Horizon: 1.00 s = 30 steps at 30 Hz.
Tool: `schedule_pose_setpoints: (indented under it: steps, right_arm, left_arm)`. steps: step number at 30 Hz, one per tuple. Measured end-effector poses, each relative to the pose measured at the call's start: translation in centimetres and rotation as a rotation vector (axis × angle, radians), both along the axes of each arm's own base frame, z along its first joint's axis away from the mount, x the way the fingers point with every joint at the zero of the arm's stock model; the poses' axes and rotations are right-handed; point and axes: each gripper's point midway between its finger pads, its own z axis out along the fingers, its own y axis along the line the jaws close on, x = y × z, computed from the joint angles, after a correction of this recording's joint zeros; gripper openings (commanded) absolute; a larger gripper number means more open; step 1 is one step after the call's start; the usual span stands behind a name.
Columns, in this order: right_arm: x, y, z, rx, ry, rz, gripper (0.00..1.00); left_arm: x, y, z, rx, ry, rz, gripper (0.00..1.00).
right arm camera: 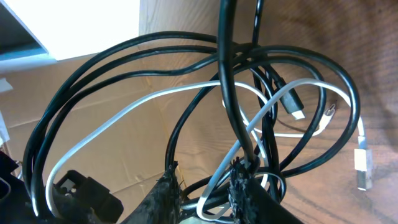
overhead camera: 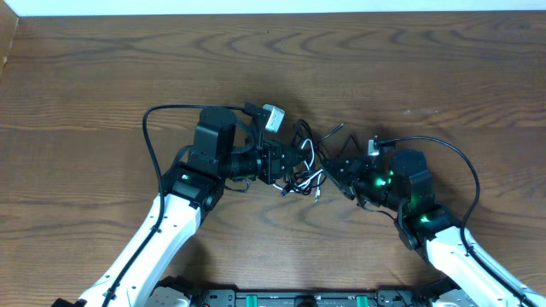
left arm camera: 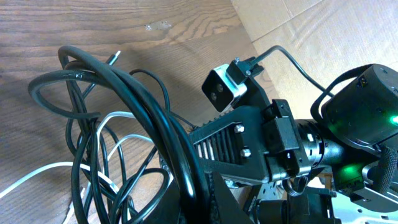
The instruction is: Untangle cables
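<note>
Cables [overhead camera: 304, 164]: light, limp, snag-prone | my left pincer [overhead camera: 284, 166] clamped on them | right pincer [right arm camera: 202, 186] part-open round strands | grip beside plug ends [right arm camera: 293, 107].

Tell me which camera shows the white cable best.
The right wrist view: there the white cable sweeps in one long, clear arc among the black cables. The left wrist view shows only parts of it behind black loops. Overhead shows just small white bits.

Here's the tally: 1 white cord [right arm camera: 124, 112], black cords [right arm camera: 227, 62] too knotted to number, 2 robot arms, left arm [overhead camera: 171, 217] and right arm [overhead camera: 461, 260], and just 1 desk [overhead camera: 85, 68].
</note>
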Motion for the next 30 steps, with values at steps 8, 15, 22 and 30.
schedule_pose_setpoints:
  steps: [8, 15, 22, 30]
  right_arm:
    - [0.2, 0.0, -0.3, -0.009, 0.003, -0.016, 0.01]
    - [1.2, 0.4, 2.1, -0.02, -0.197, 0.027, 0.01]
    - [1.4, 1.5, 8.6, 0.007, -0.613, 0.116, 0.01]
    - [-0.9, 1.3, 12.3, -0.068, -0.89, 0.199, 0.02]
  left_arm:
    - [0.0, 0.0, 0.0, 0.0, 0.0, 0.0, 0.08]
    - [-0.1, 0.0, -0.2, 0.004, 0.012, 0.0, 0.08]
    - [-0.4, 0.2, -0.6, 0.014, 0.035, 0.0, 0.08]
    - [-0.4, 0.2, -0.7, 0.018, 0.042, 0.001, 0.08]
